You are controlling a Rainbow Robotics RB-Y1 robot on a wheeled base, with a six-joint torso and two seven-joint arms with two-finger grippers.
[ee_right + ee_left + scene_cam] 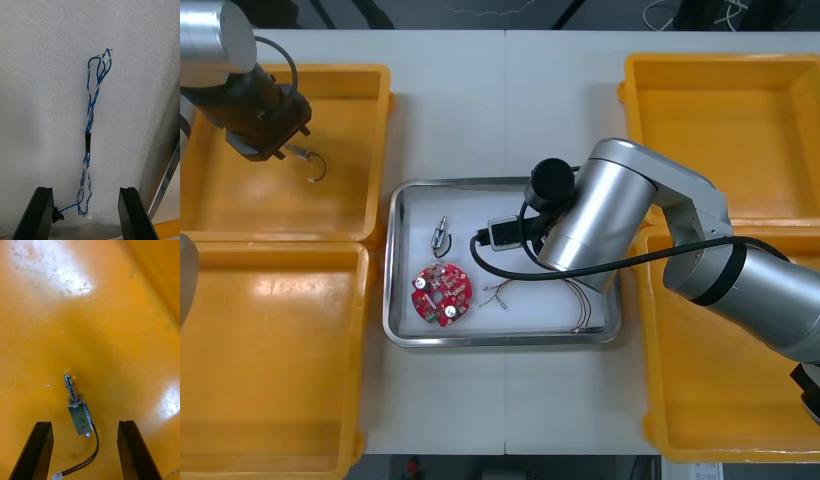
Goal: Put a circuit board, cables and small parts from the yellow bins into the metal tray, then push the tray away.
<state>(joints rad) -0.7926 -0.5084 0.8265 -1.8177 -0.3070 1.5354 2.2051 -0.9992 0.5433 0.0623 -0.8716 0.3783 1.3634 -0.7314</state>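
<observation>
The right gripper [85,190] hangs low over the white inside of the metal tray [392,300] at the middle of the table, its fingers [42,210] spread wide and holding nothing. A twisted blue and white cable [90,123] lies flat on the tray floor, running from between the two fingers out ahead of them. Its looped end is farthest from the gripper, and a small black plug at its near end sits just beside one finger. In the front view the right arm reaches across the tray's right half. On the tray's left half a round red circuit board [442,294] lies near the front, a small metal part [440,237] lies beyond it, and thin wires [578,300] trail out near the arm. At the robot's left, the left gripper [84,424] hovers inside the far left yellow bin [375,120], its fingers also spread apart and gripping nothing. Between them, on the bin floor, rests a second small metal part [78,414] with a spring at one end and a black lead curling from the other. The three other yellow bins [270,380] flank the tray.
</observation>
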